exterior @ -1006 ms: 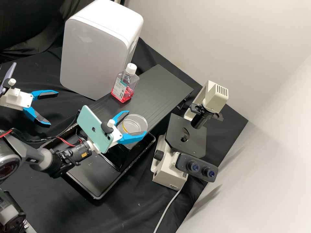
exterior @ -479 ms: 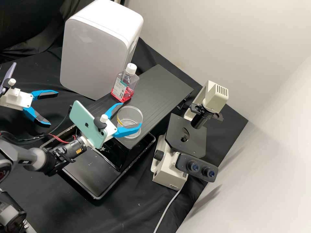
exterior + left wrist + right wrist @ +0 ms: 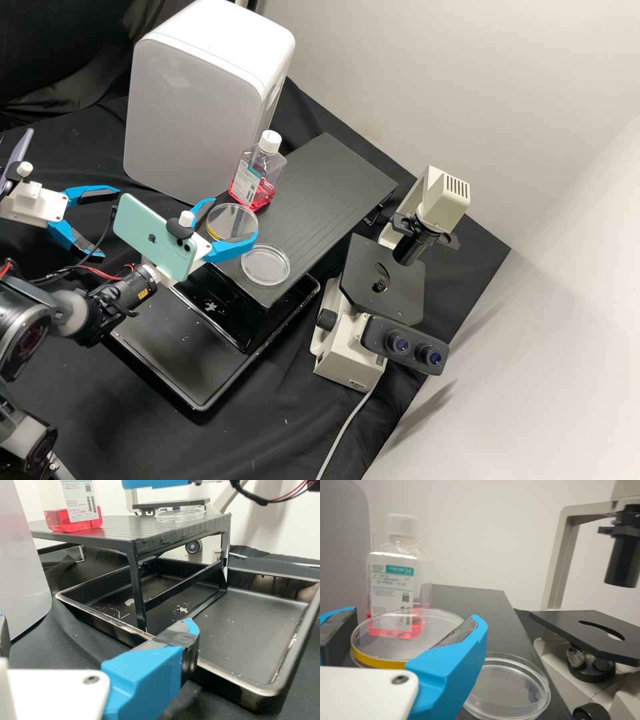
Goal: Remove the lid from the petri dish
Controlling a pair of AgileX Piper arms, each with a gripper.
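Note:
The petri dish base (image 3: 265, 265) lies open on the raised black platform (image 3: 320, 187), near its front edge; it is clear and shallow (image 3: 507, 687) (image 3: 180, 514). My right gripper (image 3: 233, 219) hangs above the platform, left of the base, shut on the lid (image 3: 231, 220). The lid (image 3: 405, 632) is clear with a yellow band on its rim and is held level between the blue fingers (image 3: 455, 655). My left gripper (image 3: 100, 223) stands open over the black cloth at the far left, with nothing in it.
A bottle of pink liquid (image 3: 255, 173) stands on the platform's back left, just behind the held lid. A big white box (image 3: 200, 93) is behind it. A black tray (image 3: 180, 360) lies under and in front of the platform. A microscope (image 3: 393, 280) stands to the right.
The right gripper has carried the lid to the left. The base has stayed on the platform. The left arm has kept still.

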